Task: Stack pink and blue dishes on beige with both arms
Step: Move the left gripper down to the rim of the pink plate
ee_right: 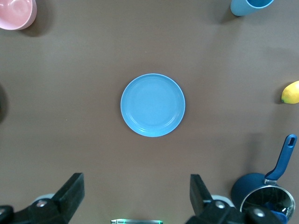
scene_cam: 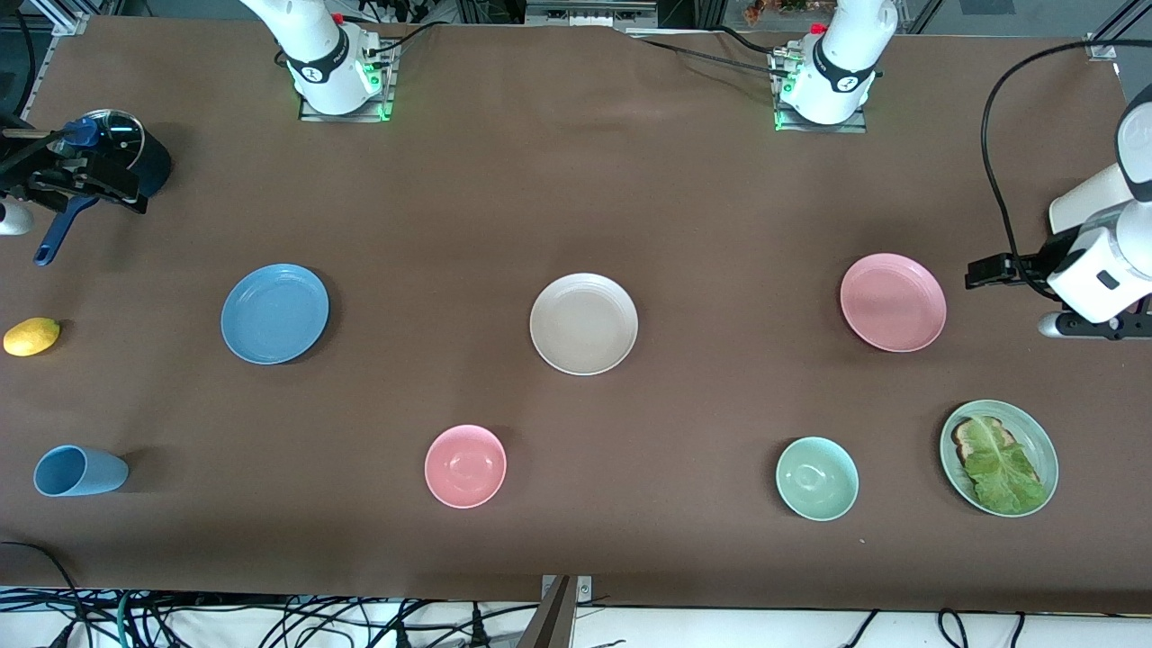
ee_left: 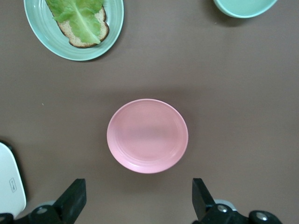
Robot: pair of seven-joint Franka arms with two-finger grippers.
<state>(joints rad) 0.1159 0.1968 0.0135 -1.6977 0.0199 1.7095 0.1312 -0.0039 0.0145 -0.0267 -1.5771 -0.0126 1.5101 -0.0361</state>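
Observation:
The cream-beige plate (scene_cam: 583, 323) lies at the middle of the table. The sky-blue plate (scene_cam: 274, 313) (ee_right: 153, 105) lies toward the right arm's end, and the pink plate (scene_cam: 893, 301) (ee_left: 147, 135) toward the left arm's end. All three lie flat, bare and well apart. My left gripper (ee_left: 138, 186) hangs high over the table beside the pink plate, open and holding nothing. High beside the blue plate, my right gripper (ee_right: 135, 179) is also open and holds nothing.
Nearer the front camera stand a pink bowl (scene_cam: 465, 465), a pale green bowl (scene_cam: 816, 478) and a green plate (scene_cam: 1044, 441) carrying toast and lettuce. At the right arm's end are an upright blue cup (scene_cam: 79, 471), a lemon (scene_cam: 31, 337) and a lidded blue pot (scene_cam: 117, 153).

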